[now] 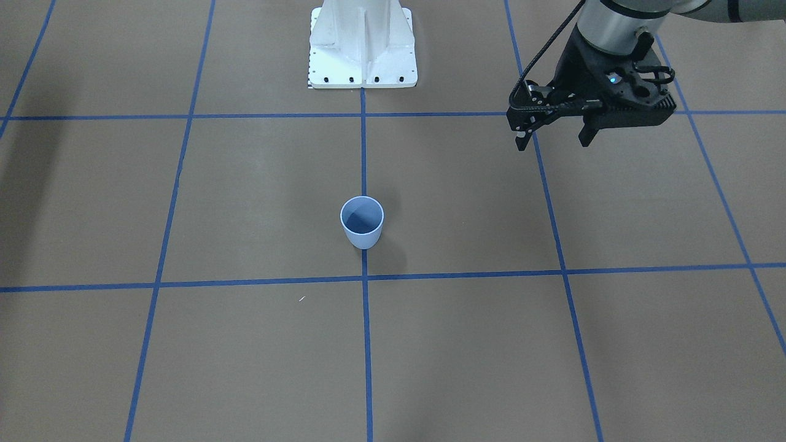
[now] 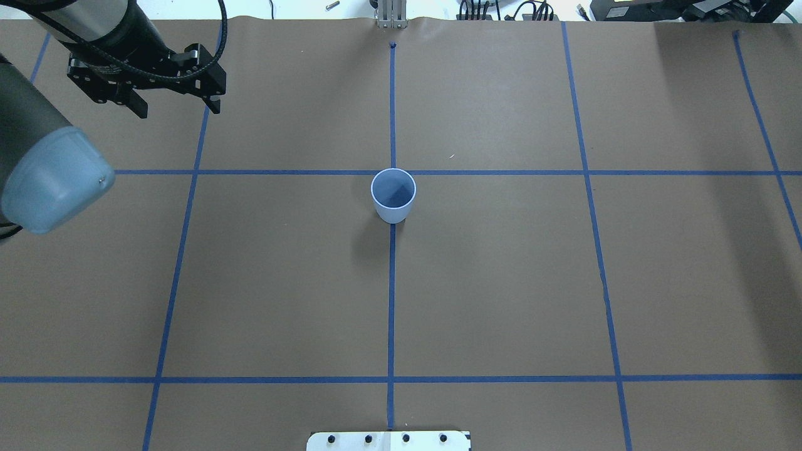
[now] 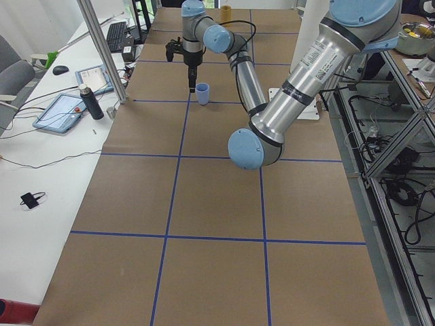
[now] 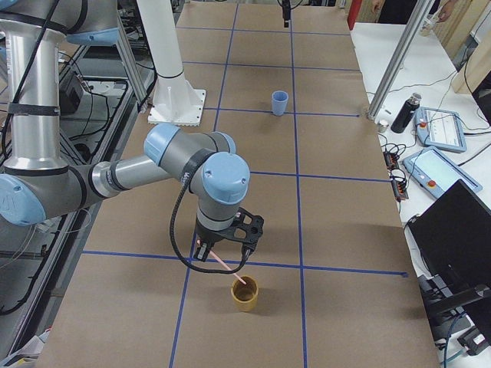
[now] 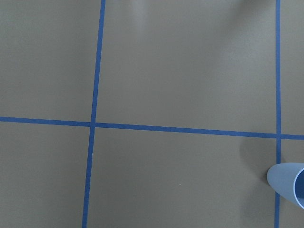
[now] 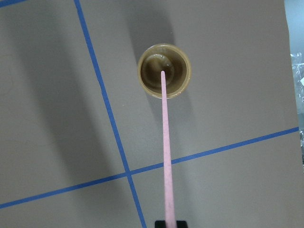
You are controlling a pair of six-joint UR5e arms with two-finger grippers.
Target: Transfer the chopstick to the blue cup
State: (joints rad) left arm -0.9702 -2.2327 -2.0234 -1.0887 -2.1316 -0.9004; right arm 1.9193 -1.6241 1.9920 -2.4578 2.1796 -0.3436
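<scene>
Near the mustard cup, right gripper points down, pinching the chopstick; left gripper hovers, fingers apart.

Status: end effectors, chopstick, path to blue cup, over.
Left end effector open, empty. Right end effector shut on chopstick, tip at mouth of yellow cup. Blue cup empty, nothing near it.

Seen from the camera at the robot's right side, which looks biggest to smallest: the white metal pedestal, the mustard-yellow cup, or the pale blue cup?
1. White metal pedestal
2. Mustard-yellow cup
3. Pale blue cup
The mustard-yellow cup sits much nearer this camera, so the two cups may really be alike in size.
</scene>
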